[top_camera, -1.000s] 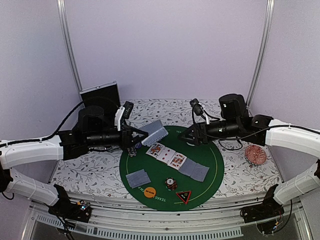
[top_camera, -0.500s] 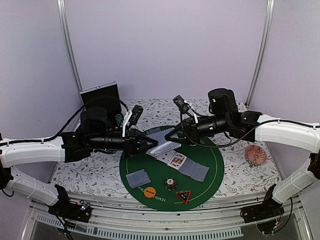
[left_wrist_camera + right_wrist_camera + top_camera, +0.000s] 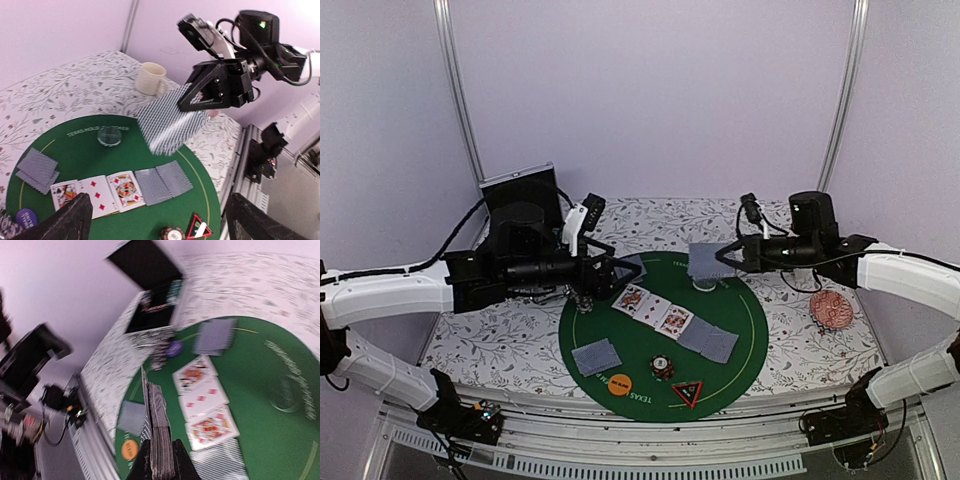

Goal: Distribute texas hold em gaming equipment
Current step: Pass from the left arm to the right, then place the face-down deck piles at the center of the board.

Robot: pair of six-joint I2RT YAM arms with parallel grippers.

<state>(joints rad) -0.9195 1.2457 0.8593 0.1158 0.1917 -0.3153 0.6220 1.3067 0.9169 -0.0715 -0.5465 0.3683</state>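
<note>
Left wrist view alone shows the mug, standing on the cloth beyond the far edge of the mat. It also shows the wide gap between the fingers of the left gripper, which hold nothing. The same view has the right gripper pinching the deck by one edge, in the air over the mat's far side, near the clear disc. Right wrist view, blurred, gives the deck edge-on between clamped jaws; it looks many cards thick, though I cannot count them. Top view places the deck well apart from the left gripper, across the mat's far half. Below lie three face-up cards, face-down pairs and chips, with the orange disc and the triangle at the front rim. Bare cloth flanks the mat on both sides; a black box stands back left, a pink round thing near the right edge
</note>
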